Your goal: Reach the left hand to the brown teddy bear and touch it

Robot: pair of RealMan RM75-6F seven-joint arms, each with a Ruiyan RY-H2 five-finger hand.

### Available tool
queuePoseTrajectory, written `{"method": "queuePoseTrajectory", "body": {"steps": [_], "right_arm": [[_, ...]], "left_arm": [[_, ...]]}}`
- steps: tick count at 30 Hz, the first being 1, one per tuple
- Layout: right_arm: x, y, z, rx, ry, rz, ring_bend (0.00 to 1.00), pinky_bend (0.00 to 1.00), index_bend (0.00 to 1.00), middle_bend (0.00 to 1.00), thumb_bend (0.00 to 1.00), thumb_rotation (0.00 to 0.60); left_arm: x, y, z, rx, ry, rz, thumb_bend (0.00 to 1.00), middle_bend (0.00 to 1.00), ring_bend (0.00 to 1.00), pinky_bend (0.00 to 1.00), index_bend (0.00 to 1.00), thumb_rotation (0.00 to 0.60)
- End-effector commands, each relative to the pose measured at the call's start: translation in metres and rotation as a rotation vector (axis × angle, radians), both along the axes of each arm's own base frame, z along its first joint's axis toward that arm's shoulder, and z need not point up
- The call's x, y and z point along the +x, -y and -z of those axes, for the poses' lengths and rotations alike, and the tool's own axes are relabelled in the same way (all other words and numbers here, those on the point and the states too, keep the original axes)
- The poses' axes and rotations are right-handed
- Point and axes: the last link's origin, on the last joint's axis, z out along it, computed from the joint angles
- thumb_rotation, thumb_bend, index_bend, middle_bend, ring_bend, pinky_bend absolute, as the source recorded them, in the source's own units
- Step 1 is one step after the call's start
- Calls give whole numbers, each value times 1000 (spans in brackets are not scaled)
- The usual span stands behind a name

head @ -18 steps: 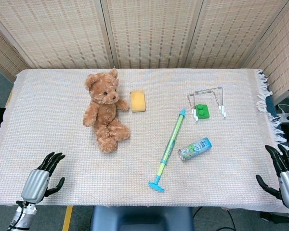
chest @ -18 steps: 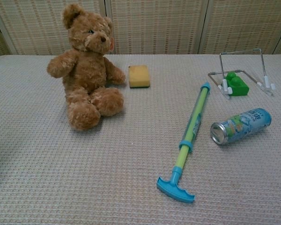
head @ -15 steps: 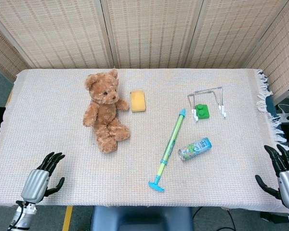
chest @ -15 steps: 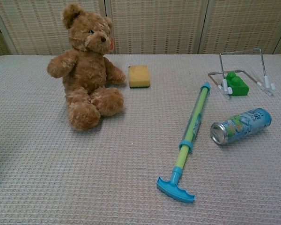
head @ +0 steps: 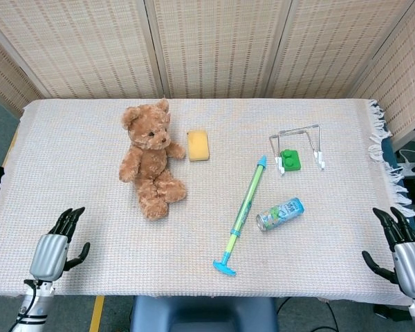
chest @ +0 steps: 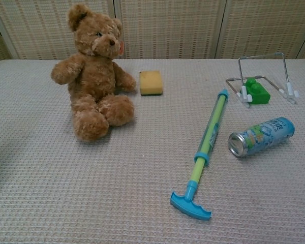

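The brown teddy bear (head: 149, 160) sits upright on the woven cloth left of centre, and it fills the upper left of the chest view as the same teddy bear (chest: 93, 73). My left hand (head: 57, 246) hovers at the table's near left corner, far from the bear, empty with its fingers apart. At the near right corner my right hand (head: 400, 250) is also empty with its fingers spread. Neither hand shows in the chest view.
A yellow sponge (head: 198, 145) lies just right of the bear. A blue and green pump toy (head: 243, 215) lies diagonally in the middle, with a drink can (head: 279, 214) beside it. A green block (head: 290, 160) sits inside a wire stand (head: 297, 144) at the back right.
Both hands have shifted slightly: the left a little forward, the right a little lower. The objects have not moved.
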Motion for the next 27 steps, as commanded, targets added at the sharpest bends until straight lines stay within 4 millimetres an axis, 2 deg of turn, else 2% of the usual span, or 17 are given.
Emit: {"method": "queuePoseTrajectory", "body": {"steps": [1, 5, 10, 20, 27], "right_arm": [[5, -2, 0, -8, 12, -81, 0, 253, 0, 110, 169, 600], [5, -2, -2, -22, 48, -160, 0, 248, 0, 110, 158, 600], [2, -3, -3, -6, 57, -153, 0, 246, 0, 110, 154, 600], [2, -8, -2, 63, 58, -139, 0, 246, 0, 110, 153, 600], [2, -7, -1, 78, 64, -132, 0, 246, 0, 110, 154, 600]], "left_arm": [[6, -22, 4, 66, -12, -33, 399, 82, 70, 393, 0, 600], [14, -43, 11, 84, 8, -79, 398, 32, 70, 371, 0, 600], [26, -67, 22, 51, 40, -128, 394, 0, 69, 312, 0, 600], [63, -110, 46, 25, 95, -197, 377, 0, 65, 288, 0, 600], [89, -129, 59, 35, 191, -238, 379, 20, 65, 295, 0, 600]]}}
